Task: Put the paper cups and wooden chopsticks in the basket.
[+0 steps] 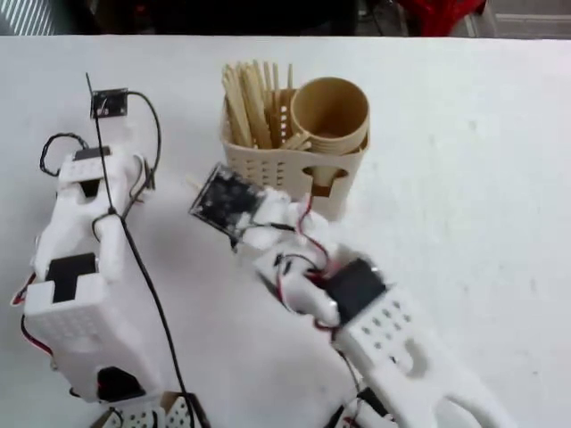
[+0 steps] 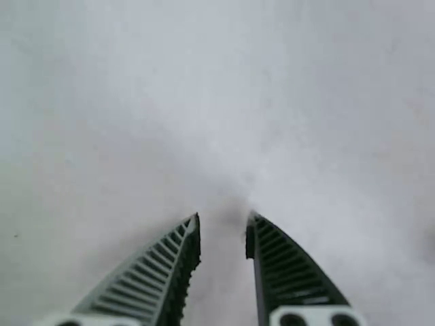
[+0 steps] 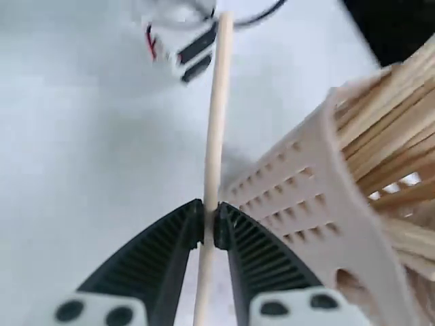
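**One chopstick in the right gripper, beside the filled basket**

The beige perforated plastic basket (image 1: pixel 290 169) stands on the white table (image 1: pixel 482 134), toward its far edge in the high view. Inside the basket there are two groups of things. On the side nearer to the left arm (image 1: pixel 80 259), a bundle of pale wooden chopsticks (image 1: pixel 252 102) stands on end and leans a little, with the tips well above the rim. On the other side sits a nested stack of brown paper cups (image 1: pixel 332 111), with the open mouth turned up toward the camera and several rims showing one under another.

The right arm (image 1: pixel 357 299) is stretched to the near wall of the basket. In the right wrist view, the right gripper (image 3: pixel 209 221) has its fingers pressed on a single round wooden chopstick (image 3: pixel 216 122), which they pinch around its middle part. This chopstick is outside the basket, just beside its perforated wall (image 3: pixel 299 197). I cannot tell if it touches the wall.

The left gripper (image 2: pixel 223 234) is over the bare table, well apart from the basket. Its fingers are a little spread, with nothing between them.
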Robot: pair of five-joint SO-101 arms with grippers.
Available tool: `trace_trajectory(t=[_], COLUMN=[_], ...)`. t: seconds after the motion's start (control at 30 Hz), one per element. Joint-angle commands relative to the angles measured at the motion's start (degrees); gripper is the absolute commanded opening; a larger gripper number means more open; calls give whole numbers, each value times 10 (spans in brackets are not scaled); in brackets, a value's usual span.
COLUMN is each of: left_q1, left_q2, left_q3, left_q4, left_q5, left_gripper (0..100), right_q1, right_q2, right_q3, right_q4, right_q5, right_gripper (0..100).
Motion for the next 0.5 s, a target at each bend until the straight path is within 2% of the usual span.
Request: trace_trajectory(t=[0.0,0.2,0.47], left_q1=[6,6,6], left_q2=[-3,-3,-3], left_q3=[-20,-20,-20], left_q4=[-11,-11,-11], left_q5=[-6,-6,-6], left_gripper=[129,129,129], right_q1=[24,74,80], right_q2=[-15,100,291], right_q3=[-120,-286,-433], right_q4=[-8,-109,-267], right_q5=[-13,-55,-54], right_gripper=[15,15,17])
